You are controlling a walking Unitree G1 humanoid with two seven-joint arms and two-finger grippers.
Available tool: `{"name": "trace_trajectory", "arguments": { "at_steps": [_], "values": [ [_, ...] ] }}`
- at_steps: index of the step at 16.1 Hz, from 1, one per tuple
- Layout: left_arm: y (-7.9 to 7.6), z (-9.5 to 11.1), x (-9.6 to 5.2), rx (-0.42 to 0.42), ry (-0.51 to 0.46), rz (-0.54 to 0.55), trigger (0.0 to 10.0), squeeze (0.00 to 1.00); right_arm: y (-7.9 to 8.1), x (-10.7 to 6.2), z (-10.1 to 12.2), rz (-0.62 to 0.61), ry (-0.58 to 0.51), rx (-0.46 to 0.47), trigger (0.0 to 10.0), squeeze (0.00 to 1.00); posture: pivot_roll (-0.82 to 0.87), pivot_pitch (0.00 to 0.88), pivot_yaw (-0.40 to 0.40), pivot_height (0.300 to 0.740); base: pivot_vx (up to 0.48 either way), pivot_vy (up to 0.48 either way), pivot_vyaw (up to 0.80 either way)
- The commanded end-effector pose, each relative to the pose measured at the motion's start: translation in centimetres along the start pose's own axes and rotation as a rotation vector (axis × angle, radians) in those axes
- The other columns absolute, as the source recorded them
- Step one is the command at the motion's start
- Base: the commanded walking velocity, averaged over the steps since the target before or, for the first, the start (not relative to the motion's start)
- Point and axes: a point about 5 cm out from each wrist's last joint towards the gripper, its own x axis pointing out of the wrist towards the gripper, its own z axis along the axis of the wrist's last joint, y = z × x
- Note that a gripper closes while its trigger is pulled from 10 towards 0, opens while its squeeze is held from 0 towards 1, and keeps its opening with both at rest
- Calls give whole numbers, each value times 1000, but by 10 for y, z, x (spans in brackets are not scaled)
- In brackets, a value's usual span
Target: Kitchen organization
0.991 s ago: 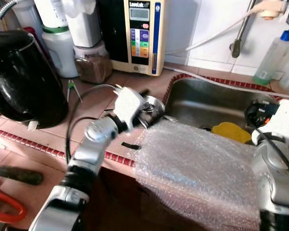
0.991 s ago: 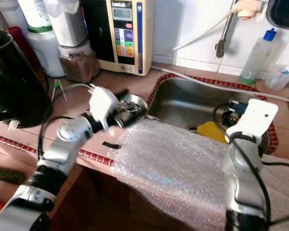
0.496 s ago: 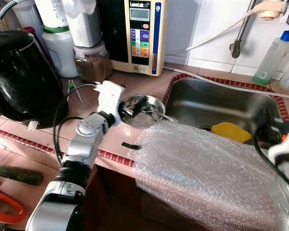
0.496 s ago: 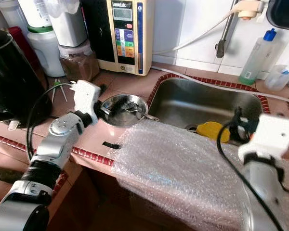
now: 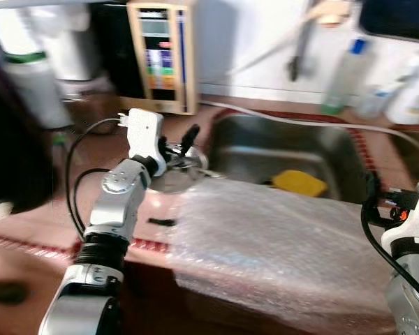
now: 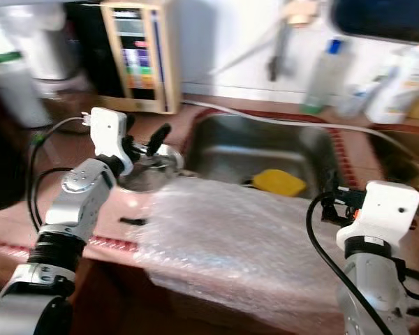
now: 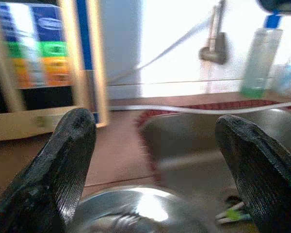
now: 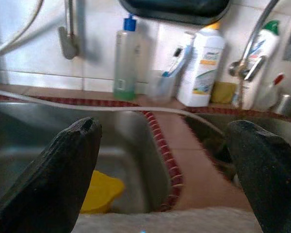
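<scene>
Steel bowl [image 7: 136,213] lies just below the left gripper's [image 7: 155,145] spread, empty fingers [image 7: 63,160].

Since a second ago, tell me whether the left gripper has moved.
Yes. The left gripper has pulled back toward the robot's left, from over the steel bowl to its left rim.

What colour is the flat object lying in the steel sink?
Yellow object; clearest in the right wrist view.

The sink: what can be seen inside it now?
Inside the sink lies a yellow object near the front wall. The bubble wrap covers the front rim, so whatever lies beneath it is hidden. The rest of the basin looks mostly bare.
</scene>
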Motion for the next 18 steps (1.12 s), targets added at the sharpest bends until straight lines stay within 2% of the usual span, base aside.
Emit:
{"name": "trace_trajectory", "arguments": {
  "at_steps": [1, 7, 8, 12, 13, 14, 15, 17, 18],
  "values": [
    [2, 7, 1, 10, -20, 15, 10000, 0, 3, -1, 6, 16, -17, 6, 10000, 0, 1, 5, 3, 740, 0, 0, -769],
    [2, -2, -10, -35, 9, 14, 10000, 0, 21, -1, 5, 90, -21, 10, 10000, 0, 9, 23, 35, 740, 0, 0, 0],
    [-1, 1, -9, -32, 2, -6, 10000, 0, 26, -2, 7, 108, -35, 9, 10000, 0, 12, 23, 38, 740, 0, 0, 0],
    [-5, 0, -11, 21, -9, -9, 10000, 0, 30, -2, 7, 119, -34, 27, 10000, 0, 16, 25, 38, 740, 0, 0, 0],
    [-9, -5, -12, -22, 21, -90, 10000, 0, 31, -1, 5, 119, -22, 43, 10000, 0, 17, 25, 36, 740, 0, 0, -800],
    [-6, -9, -9, 14, 37, -67, 10000, 0, 32, 0, 5, 128, -27, 40, 10000, 0, 19, 25, 31, 740, 0, 0, -431],
    [-3, -9, -7, 15, 42, -57, 10000, 0, 33, 0, 5, 130, -27, 40, 10000, 0, 19, 23, 31, 740, 0, 0, -425],
    [2, -8, -1, -26, 58, -11, 10000, 0, 34, 1, 6, 135, -32, 40, 10000, 0, 12, 23, 33, 740, 0, 0, 0],
    [1, -8, -1, -53, 74, -27, 10000, 0, 34, 1, 6, 134, -32, 39, 10000, 0, 12, 24, 33, 740, 0, 0, 0]
  ]
}}
